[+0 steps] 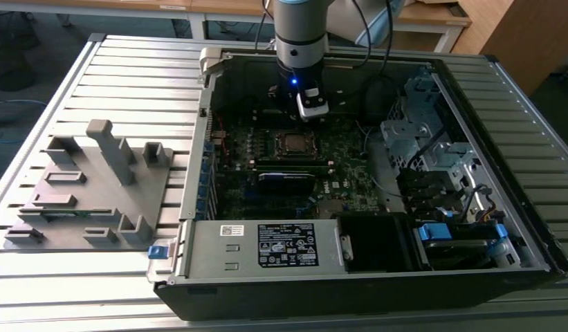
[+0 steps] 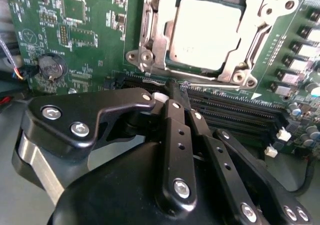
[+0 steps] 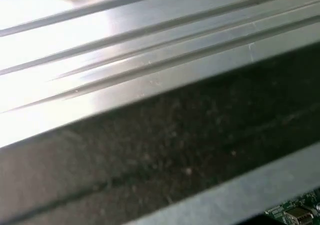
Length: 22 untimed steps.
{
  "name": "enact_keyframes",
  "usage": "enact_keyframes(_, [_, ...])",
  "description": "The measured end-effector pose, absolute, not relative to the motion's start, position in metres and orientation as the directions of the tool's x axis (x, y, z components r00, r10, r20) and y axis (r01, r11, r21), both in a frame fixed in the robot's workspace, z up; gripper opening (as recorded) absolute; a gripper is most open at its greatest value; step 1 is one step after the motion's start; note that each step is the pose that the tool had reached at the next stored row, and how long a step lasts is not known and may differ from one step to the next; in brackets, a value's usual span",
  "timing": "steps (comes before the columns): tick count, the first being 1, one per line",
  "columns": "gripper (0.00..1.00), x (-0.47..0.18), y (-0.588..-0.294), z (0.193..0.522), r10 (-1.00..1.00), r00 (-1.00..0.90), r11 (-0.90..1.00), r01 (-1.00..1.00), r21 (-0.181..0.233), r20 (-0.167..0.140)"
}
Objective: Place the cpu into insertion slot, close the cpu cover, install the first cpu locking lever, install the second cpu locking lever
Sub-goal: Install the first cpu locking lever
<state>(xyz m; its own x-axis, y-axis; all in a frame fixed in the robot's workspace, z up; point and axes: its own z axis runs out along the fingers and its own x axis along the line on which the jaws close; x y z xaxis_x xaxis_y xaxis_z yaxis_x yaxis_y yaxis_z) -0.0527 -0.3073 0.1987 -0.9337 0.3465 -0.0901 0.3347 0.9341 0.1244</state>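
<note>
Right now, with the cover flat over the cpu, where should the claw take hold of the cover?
The cover lies flat as a thin frame around the cpu, so only its outer rim offers an edge. Probably pinch the rim nearest the claw, coming from above on that side.

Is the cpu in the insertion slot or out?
In: the second wrist view shows the cpu seated flat, the cpu cover framing it.
</note>
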Motion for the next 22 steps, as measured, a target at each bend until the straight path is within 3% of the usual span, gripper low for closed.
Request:
enact_keyframes(7, [0.10,-0.0527,-0.3063,0.1957,0.345,-0.933,0.938,0.337,0.085,-0.104])
enact_keyframes(22, [0.10,-0.0527,-0.3058,0.2037,0.345,-0.933,0.938,0.337,0.087,-0.104])
